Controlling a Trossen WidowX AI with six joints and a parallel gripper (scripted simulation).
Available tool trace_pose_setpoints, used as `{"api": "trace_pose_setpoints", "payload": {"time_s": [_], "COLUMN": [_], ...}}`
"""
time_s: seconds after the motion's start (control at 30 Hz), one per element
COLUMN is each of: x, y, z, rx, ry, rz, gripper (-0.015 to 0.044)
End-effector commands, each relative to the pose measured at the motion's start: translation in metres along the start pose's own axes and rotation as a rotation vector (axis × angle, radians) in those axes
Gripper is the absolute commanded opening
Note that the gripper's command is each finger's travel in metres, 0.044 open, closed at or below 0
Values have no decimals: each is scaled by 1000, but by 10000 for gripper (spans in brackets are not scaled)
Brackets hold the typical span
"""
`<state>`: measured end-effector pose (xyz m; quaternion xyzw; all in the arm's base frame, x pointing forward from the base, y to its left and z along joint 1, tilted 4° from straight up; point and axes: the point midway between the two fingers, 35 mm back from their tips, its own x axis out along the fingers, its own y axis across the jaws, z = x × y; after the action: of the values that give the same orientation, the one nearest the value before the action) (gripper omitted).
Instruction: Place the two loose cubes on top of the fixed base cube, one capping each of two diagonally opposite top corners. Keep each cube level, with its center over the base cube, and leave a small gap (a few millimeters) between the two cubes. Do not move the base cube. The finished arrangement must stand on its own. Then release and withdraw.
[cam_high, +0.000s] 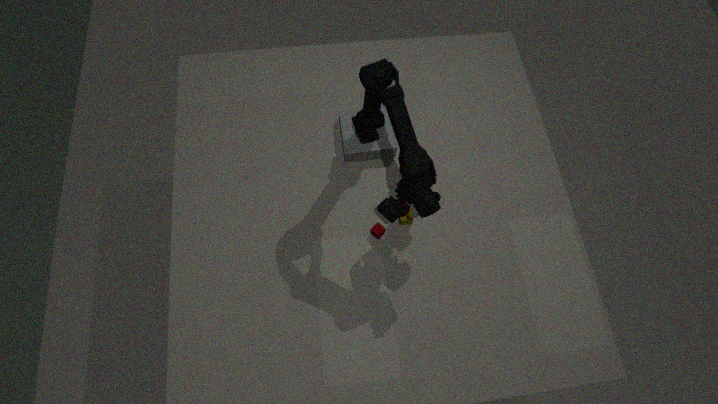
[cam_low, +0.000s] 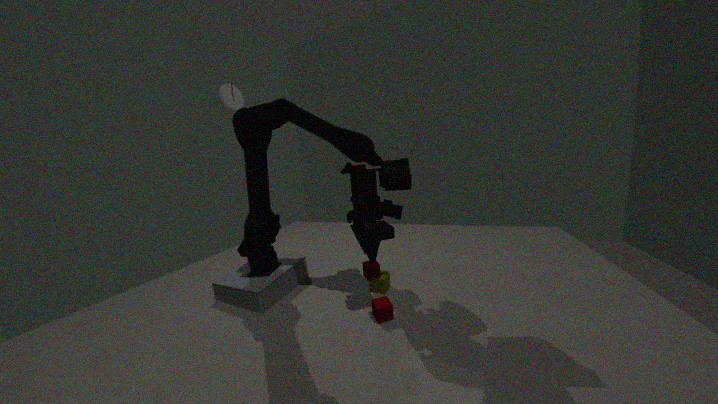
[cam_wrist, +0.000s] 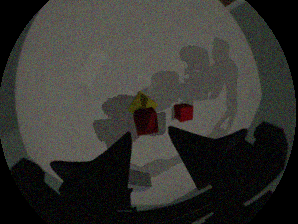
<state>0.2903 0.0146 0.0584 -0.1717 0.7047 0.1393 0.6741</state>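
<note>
The yellow base cube (cam_high: 406, 218) (cam_low: 382, 283) (cam_wrist: 142, 102) stands on the table under the arm. One dark red cube (cam_low: 371, 270) (cam_wrist: 146, 122) rests on one top corner of it, on the side toward the arm's base, and looks about level. In the top view it is mostly hidden by the gripper. The other red cube (cam_high: 378, 230) (cam_low: 383, 310) (cam_wrist: 183, 112) lies on the table a short way from the base cube. My gripper (cam_low: 372, 259) (cam_wrist: 149, 132) is open and points down just above the capping cube, with its fingertips parted on either side; any contact is too dark to tell.
The arm's pale base block (cam_high: 370, 150) (cam_low: 238, 292) stands behind the cubes. The arm reaches over from it and casts broad shadows across the table (cam_high: 241, 125) (cam_low: 150, 346). The loose red cube is the nearest object beside the base cube.
</note>
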Motion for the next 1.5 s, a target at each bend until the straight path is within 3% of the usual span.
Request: {"api": "trace_pose_setpoints", "payload": {"time_s": [0.0, 0.7, 0.93, 1.17, 1.47], "x": [-5, -37, -36, 20, 39], "y": [-11, -93, -94, -94, -94], "z": [2, -8, -8, -7, -8], "rx": [167, 1511, 1522, 1521, 1522], "ry": [-5, -15, -15, -15, -15], "rz": [-1, 1, 1, 1, 0], "gripper": [265, 265, 265, 265, 265]}}
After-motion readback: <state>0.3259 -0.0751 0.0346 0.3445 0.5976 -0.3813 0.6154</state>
